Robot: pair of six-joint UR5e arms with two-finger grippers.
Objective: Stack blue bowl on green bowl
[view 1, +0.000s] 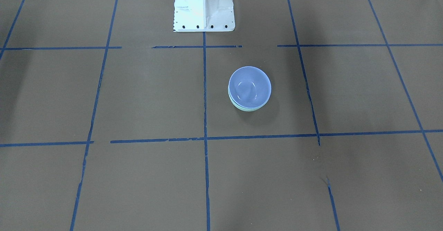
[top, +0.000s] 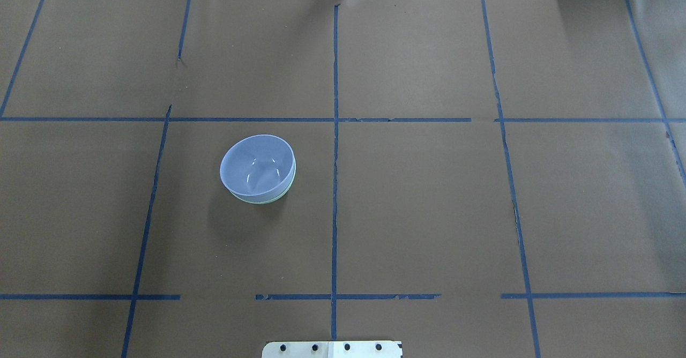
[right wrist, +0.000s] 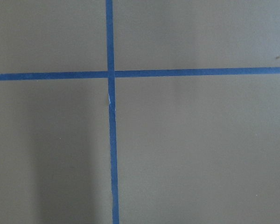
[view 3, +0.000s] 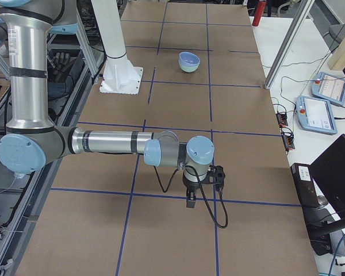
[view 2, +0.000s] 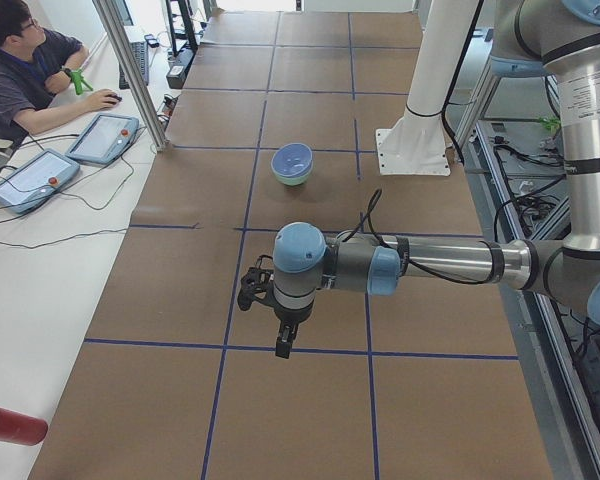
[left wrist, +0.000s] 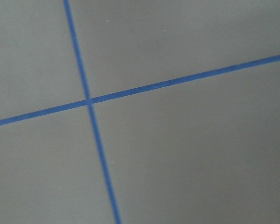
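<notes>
The blue bowl (view 1: 250, 86) sits nested inside the green bowl (view 1: 247, 109), upright on the table; only the green rim shows beneath it. The stack also shows in the overhead view, blue bowl (top: 257, 166) in green bowl (top: 262, 200), left of the centre line. My left gripper (view 2: 283, 345) hangs above the table far from the bowls, seen only in the exterior left view; I cannot tell if it is open or shut. My right gripper (view 3: 191, 201) hangs likewise at the other end, state unclear. Both wrist views show only bare table and tape.
The brown table cover (top: 429, 213) carries a grid of blue tape lines (top: 334, 186). A white post stands at the table's back edge. An operator (view 2: 25, 70) sits beside tablets (view 2: 100, 138) at a side desk. A red object (view 2: 10, 425) lies there too.
</notes>
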